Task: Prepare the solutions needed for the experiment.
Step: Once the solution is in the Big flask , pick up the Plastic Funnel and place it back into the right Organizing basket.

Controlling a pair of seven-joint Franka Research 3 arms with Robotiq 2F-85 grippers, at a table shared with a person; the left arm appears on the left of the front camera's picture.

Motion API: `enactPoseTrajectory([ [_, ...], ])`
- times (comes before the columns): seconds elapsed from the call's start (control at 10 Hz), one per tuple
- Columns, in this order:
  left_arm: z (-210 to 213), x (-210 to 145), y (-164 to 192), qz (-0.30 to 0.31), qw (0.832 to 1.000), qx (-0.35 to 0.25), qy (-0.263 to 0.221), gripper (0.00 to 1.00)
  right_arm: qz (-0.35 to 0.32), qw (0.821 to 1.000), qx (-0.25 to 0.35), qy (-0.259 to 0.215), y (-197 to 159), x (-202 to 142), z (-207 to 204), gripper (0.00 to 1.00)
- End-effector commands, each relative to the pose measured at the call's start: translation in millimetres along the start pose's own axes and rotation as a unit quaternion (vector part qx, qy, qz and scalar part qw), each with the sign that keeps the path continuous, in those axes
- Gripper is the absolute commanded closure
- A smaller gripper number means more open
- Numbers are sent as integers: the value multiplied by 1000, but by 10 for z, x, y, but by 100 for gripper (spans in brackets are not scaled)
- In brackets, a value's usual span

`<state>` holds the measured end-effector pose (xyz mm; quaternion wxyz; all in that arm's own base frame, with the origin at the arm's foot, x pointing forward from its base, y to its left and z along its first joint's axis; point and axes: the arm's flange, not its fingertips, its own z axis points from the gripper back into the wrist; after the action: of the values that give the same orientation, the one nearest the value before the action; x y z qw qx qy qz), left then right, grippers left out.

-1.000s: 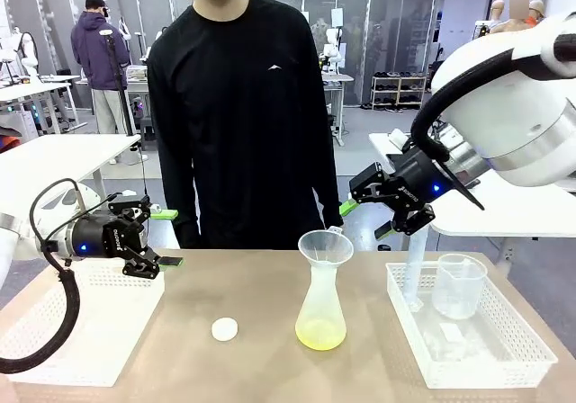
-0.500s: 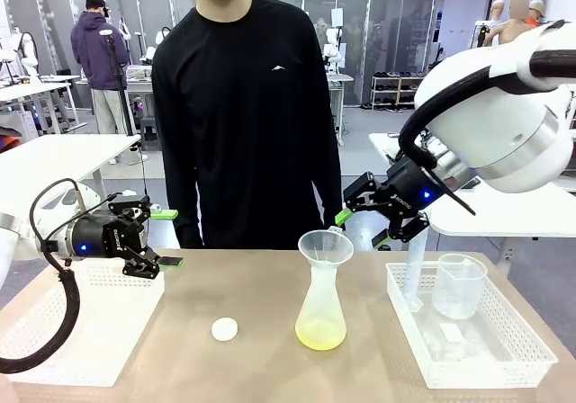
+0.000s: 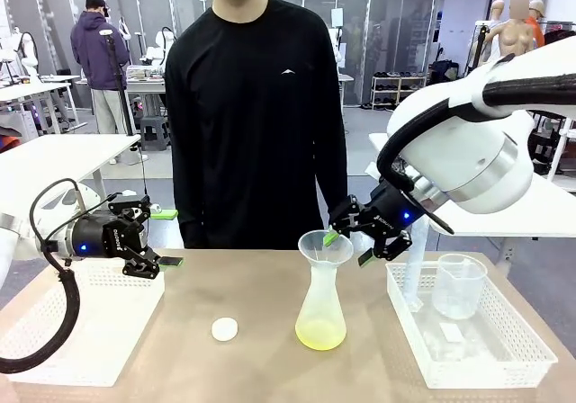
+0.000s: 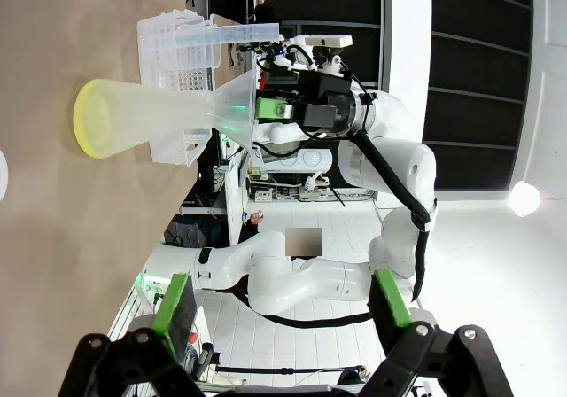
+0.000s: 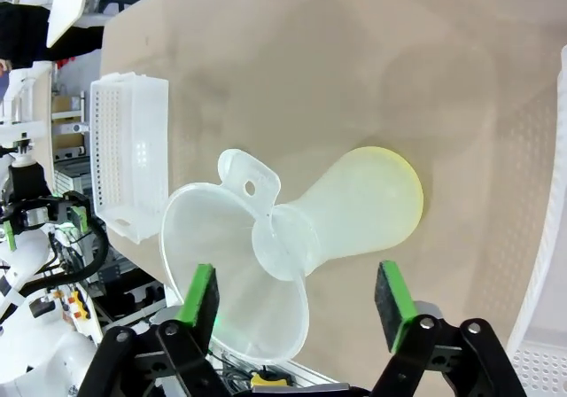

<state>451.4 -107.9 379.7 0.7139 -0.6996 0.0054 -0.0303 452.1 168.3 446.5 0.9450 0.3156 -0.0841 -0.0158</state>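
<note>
Flanks: white mesh baskets [image 3: 90,322]
Flask [image 3: 321,300]: translucent cone, shallow yellow-green solution [image 3: 320,335]
Left gripper [image 3: 168,238]: agape, empty
Right gripper [image 3: 347,248]: parted at funnel [image 3: 319,248], holding nothing

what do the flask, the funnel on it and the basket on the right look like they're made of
Flask: frosted translucent plastic, likely; the yellow-green solution shows hazily through it. Funnel: same milky plastic, with a moulded hanging tab. Right basket: opaque white plastic, matte, perforated walls.

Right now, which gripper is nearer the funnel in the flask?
Right. The right gripper sits at the funnel, fingers open at its rim; the left gripper hangs far off above a basket.
</note>
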Motion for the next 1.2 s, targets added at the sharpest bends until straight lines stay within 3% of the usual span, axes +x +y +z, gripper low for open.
enactPoseTrajectory([
  [0.0,0,-2,-17,3,1000,-3,2,0,-14,1000,-12,-13,54,13,-37,25],
  [0.8,0,-2,-17,3,1000,-3,2,0,-16,1000,-10,-6,20,-51,-30,98],
  [1.1,0,-2,-17,3,1000,-3,2,0,-13,1000,-7,-6,24,-93,21,100],
])
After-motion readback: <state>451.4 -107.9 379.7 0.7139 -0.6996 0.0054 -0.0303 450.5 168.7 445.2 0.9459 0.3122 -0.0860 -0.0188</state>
